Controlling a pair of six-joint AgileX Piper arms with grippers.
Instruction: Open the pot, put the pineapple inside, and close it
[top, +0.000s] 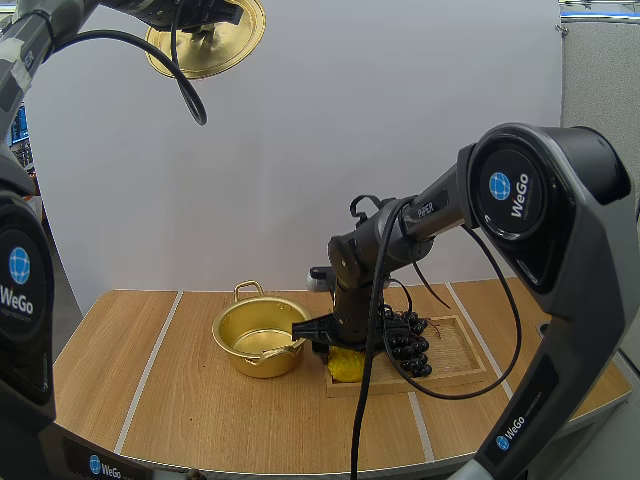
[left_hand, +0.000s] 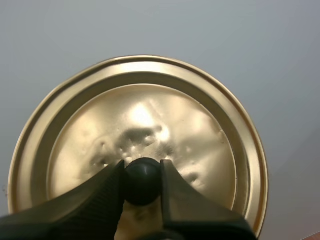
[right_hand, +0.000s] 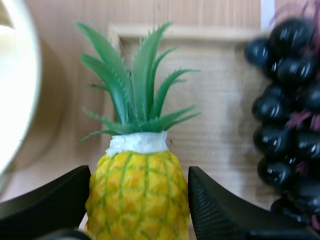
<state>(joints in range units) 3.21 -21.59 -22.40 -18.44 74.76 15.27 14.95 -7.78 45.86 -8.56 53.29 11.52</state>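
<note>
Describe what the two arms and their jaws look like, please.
Both arms are black with rounded joint housings. The right arm bears a round blue globe badge and white "WeGo" lettering, plus small "PiPER" text on its forearm. The left arm shows the same badge. The jaws are black wedges with ribbed inner faces.

Table (top: 160, 390); on it pot (top: 258, 337), wooden tray (top: 455, 350)

I read "WeGo" on my left arm (top: 18, 290) and right arm (top: 512, 196); "PiPER" runs along the right forearm (top: 425, 210).
</note>
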